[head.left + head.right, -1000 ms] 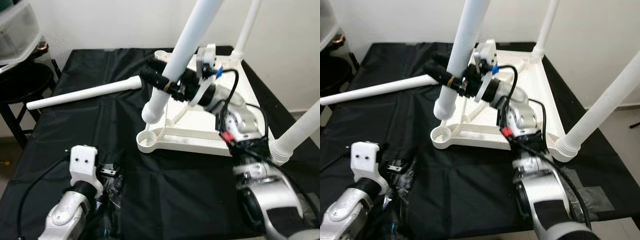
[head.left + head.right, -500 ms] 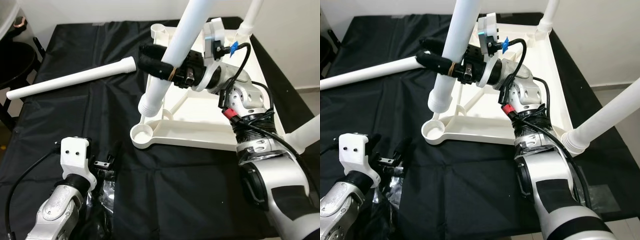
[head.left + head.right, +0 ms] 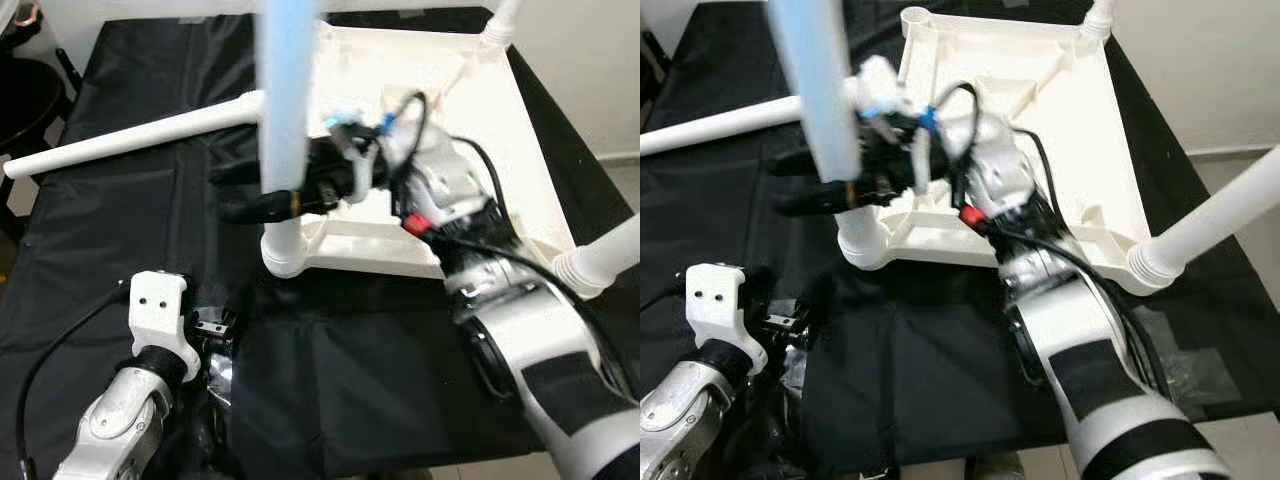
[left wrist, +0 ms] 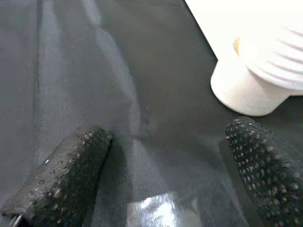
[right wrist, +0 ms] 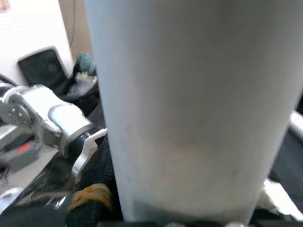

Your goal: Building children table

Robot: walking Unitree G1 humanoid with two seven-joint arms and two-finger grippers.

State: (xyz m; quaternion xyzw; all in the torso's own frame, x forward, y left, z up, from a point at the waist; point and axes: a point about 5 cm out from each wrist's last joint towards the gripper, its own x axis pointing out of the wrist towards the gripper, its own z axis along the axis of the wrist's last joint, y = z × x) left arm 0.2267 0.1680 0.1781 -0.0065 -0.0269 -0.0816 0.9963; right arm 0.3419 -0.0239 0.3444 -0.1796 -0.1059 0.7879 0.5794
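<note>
The tabletop [image 3: 470, 110], white plastic, lay upside down on a black cloth [image 3: 130, 230], filling the scene from centre toward one o'clock. Two legs were already fitted: one at its far corner near one o'clock [image 3: 500, 20], one at the near corner at three o'clock [image 3: 605, 255]. A loose leg [image 3: 140, 140] lay flat on the cloth at ten o'clock.

The right gripper [image 3: 255, 195] pinched a third leg [image 3: 285, 110], holding it upright with its foot in the corner socket [image 3: 285, 250] at the tabletop's near left corner. The step in hand looked like seating this leg; next it probably needed pressing or twisting home, kept vertical.

The left gripper [image 4: 165, 170] hovered spread and empty over the cloth at seven o'clock, near that socket.
</note>
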